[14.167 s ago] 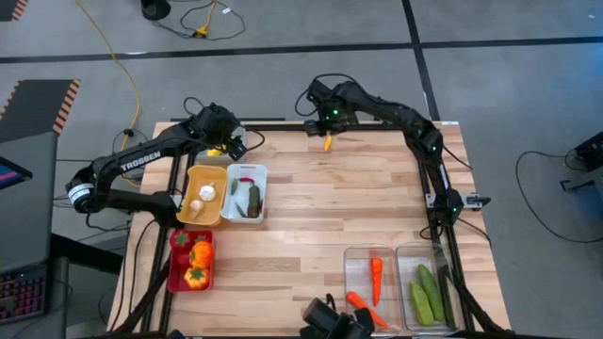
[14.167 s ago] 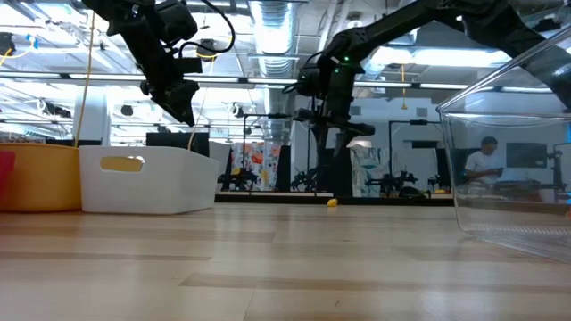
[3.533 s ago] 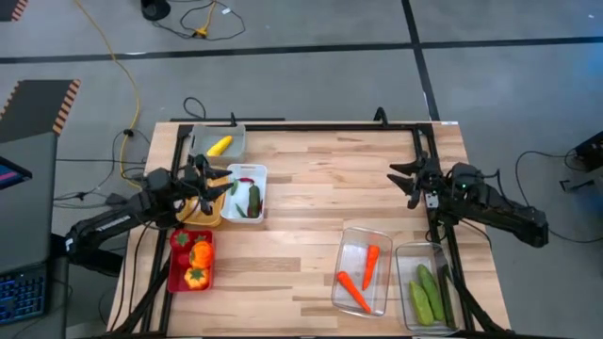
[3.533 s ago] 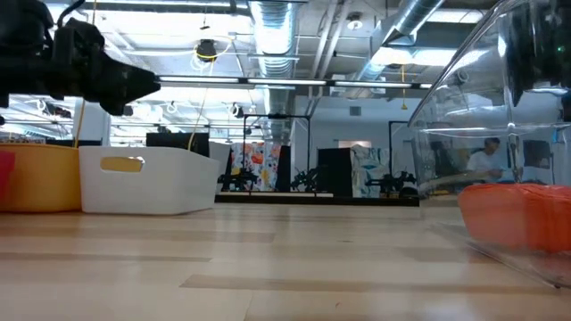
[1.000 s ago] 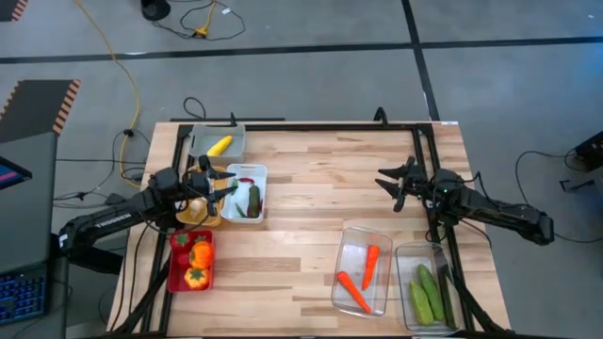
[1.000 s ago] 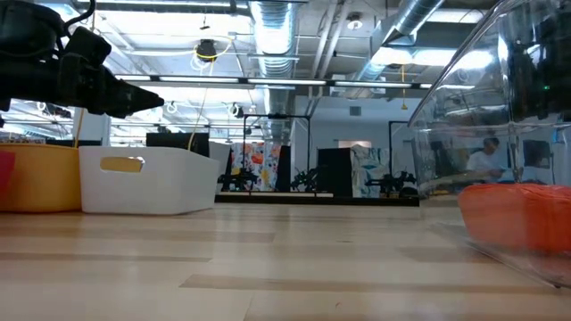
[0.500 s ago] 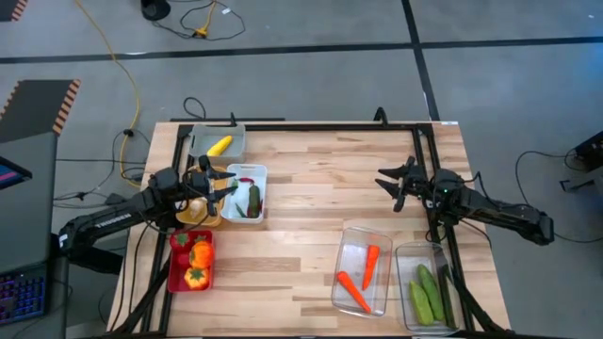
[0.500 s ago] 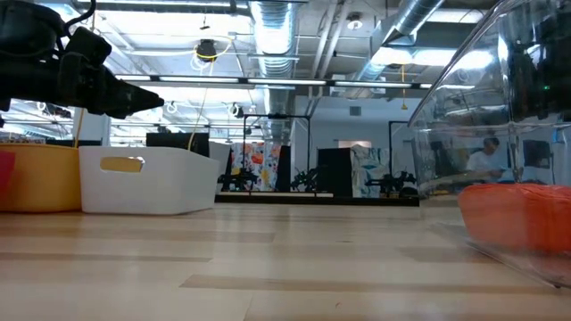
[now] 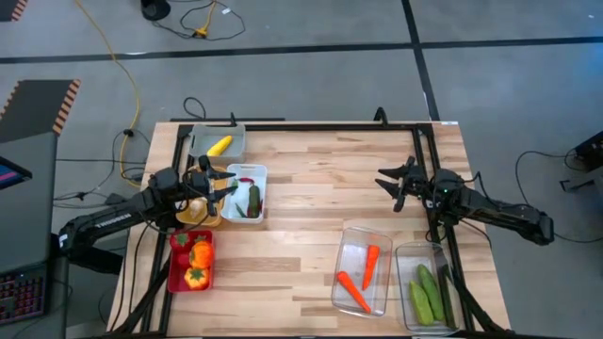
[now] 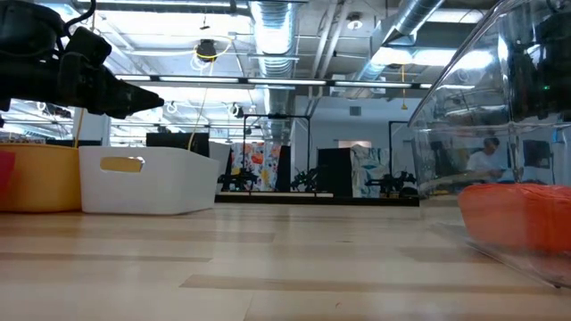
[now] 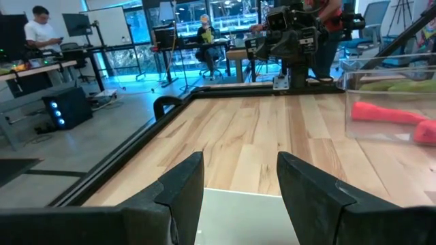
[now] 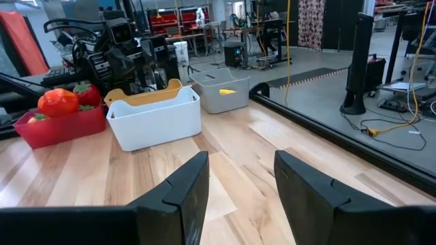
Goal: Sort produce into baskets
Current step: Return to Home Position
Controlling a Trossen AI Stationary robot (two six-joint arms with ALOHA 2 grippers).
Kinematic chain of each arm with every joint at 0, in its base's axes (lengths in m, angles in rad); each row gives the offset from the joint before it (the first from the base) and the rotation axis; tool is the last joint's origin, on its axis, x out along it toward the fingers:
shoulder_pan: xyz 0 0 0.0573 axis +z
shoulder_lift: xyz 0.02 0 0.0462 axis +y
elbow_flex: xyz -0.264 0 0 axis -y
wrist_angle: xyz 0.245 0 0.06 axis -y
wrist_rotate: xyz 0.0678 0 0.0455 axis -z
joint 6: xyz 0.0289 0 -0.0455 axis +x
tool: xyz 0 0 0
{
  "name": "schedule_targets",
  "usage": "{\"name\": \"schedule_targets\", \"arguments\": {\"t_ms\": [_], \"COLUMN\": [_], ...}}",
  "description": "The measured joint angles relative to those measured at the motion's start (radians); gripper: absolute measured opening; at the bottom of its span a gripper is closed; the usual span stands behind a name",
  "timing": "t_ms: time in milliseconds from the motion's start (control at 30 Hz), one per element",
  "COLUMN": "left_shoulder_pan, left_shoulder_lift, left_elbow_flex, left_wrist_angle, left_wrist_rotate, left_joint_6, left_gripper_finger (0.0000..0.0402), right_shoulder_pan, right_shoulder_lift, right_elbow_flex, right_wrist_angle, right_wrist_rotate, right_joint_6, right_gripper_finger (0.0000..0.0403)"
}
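Note:
My left gripper (image 9: 224, 185) is open and empty, level above the yellow bin (image 9: 195, 216) and the white bin (image 9: 247, 210), fingers toward the table's right. My right gripper (image 9: 387, 185) is open and empty above bare table at the right, fingers toward the left. The white bin holds a green cucumber (image 9: 254, 199) and a red chili (image 9: 246, 179). The grey bin (image 9: 200, 141) holds a yellow piece (image 9: 219, 145). The red bin (image 9: 175, 273) holds red and orange peppers (image 9: 198, 252). One clear bin (image 9: 350, 256) holds two carrots (image 9: 371, 265), the other (image 9: 407, 256) cucumbers (image 9: 426, 290).
The table's middle is bare wood (image 9: 320, 202). A black frame rail (image 9: 311, 125) runs along the far edge and down both sides. In the low view the carrot bin (image 10: 513, 214) stands close at the right, the white bin (image 10: 147, 178) at the left. People sit in the room behind (image 11: 41, 30).

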Motion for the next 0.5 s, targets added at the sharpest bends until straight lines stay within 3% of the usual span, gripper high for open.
{"name": "schedule_targets", "arguments": {"t_ms": [500], "left_shoulder_pan": [0.0], "left_shoulder_lift": [-0.031], "left_elbow_flex": [0.0], "left_wrist_angle": [0.001], "left_wrist_rotate": [0.0], "left_joint_6": [0.0], "left_gripper_finger": [0.0174], "right_shoulder_pan": [0.0], "right_shoulder_lift": [0.0], "right_elbow_flex": [0.0], "right_wrist_angle": [0.0], "right_wrist_rotate": [0.0], "right_joint_6": [0.0], "right_gripper_finger": [0.0193]}}
